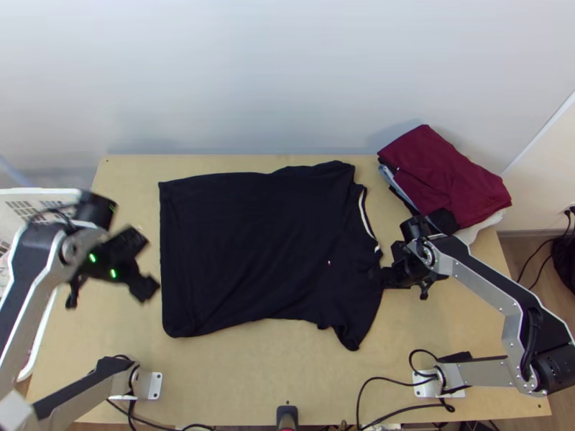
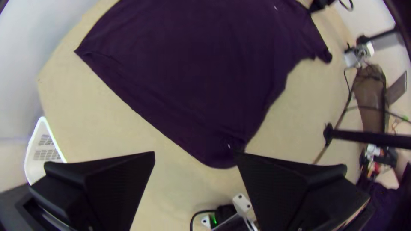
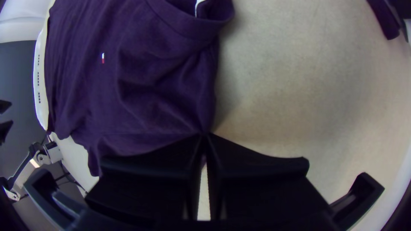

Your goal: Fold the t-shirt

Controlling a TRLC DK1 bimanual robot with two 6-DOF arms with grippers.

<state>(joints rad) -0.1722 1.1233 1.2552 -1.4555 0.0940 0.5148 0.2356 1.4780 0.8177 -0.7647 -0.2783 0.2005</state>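
The t-shirt (image 1: 251,244) before you is soft, matt cloth, lightly rumpled, and the table (image 1: 237,373) under it looks like smooth, dull wood. You also have matt folded cloth (image 1: 445,172), a smooth plastic basket (image 1: 43,192) and arm links (image 1: 490,289) of satiny metal.

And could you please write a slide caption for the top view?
Dark t-shirt spread on a wooden table, right gripper pinching its shoulder edge, left gripper open beside it.

Top view: fixed, high over table (image 1: 237,373) near edge; faces steeply down, whole shirt (image 1: 251,244) framed; farthest. Left wrist view: beyond shirt's hem (image 1: 164,251), faces down across shirt; closer. Right wrist view: low over shirt's shoulder (image 3: 197,122), nearest. Top, left share hem, basket (image 1: 43,192); top, right share collar (image 3: 184,21).
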